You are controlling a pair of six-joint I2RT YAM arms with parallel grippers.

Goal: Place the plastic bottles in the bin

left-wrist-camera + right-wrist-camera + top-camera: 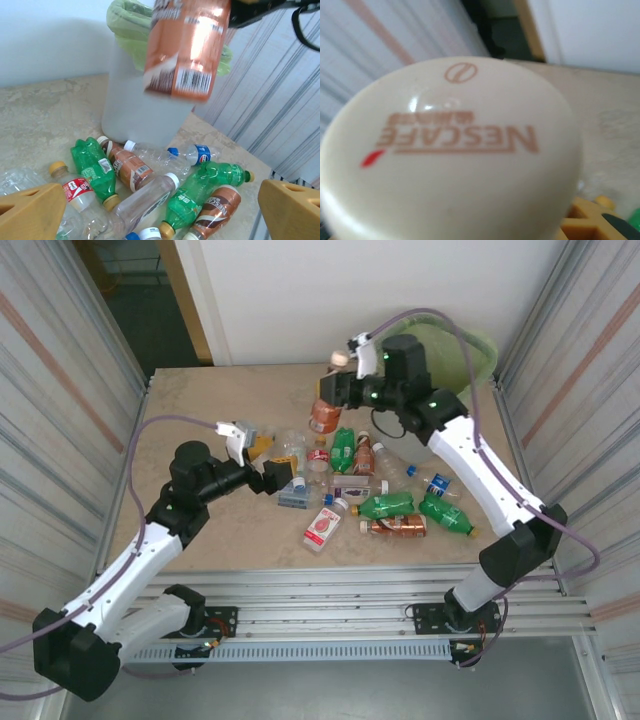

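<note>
My right hand pinches the orange-labelled Nescafé bottle by its body. It holds the bottle clear above the desk, so it can pass over the heap without knocking anything. The bin stands in the far right corner, so the carry looks short. My left hand is spread wide, high over the other plastic bottles lying loose mid-desk, placed, I judge, for the next pick.

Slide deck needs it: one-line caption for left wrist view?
Right hand holds an orange-labelled plastic bottle before the green-lined translucent bin; loose plastic bottles litter the beige table below.
</note>
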